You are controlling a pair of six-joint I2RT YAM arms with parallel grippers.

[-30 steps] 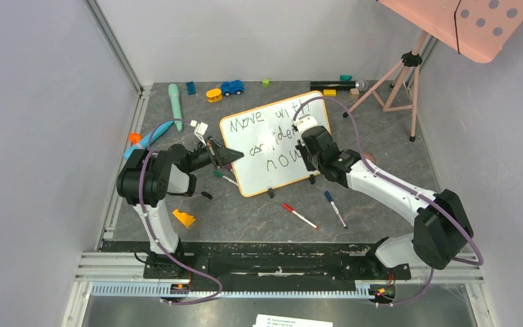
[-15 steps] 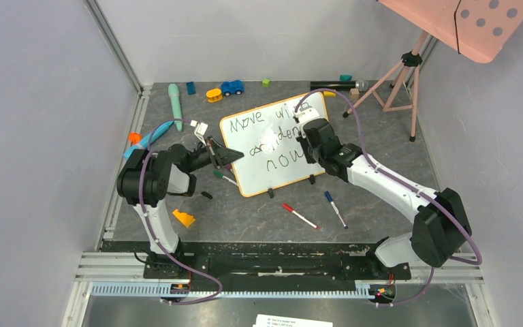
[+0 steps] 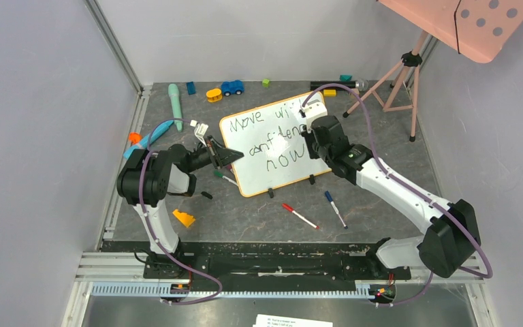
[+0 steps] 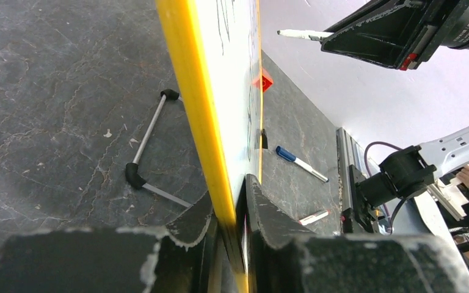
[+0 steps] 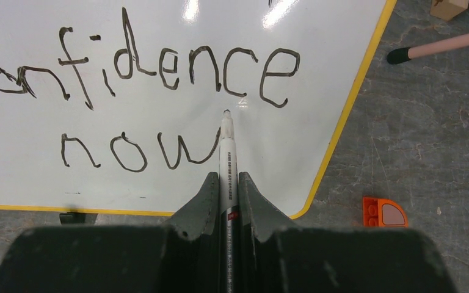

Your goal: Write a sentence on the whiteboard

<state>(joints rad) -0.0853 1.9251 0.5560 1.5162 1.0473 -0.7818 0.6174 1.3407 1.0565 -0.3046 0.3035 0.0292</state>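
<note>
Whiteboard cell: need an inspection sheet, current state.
Surface: dark grey marbled table.
Job's things: whiteboard propped up; sentence shows "Move", "confidence now", with part of it hidden behind the right arm; marker tip near "confidence".
Clutter: red marker, blue marker, orange wedge, toy car, teal tube.
Grippers: left gripper shut on the whiteboard's edge; right gripper shut on the marker.
Cables: purple cable arcs over the board's far corner; no snag seen.
Surroundings: grey walls, pink tripod far right.
</note>
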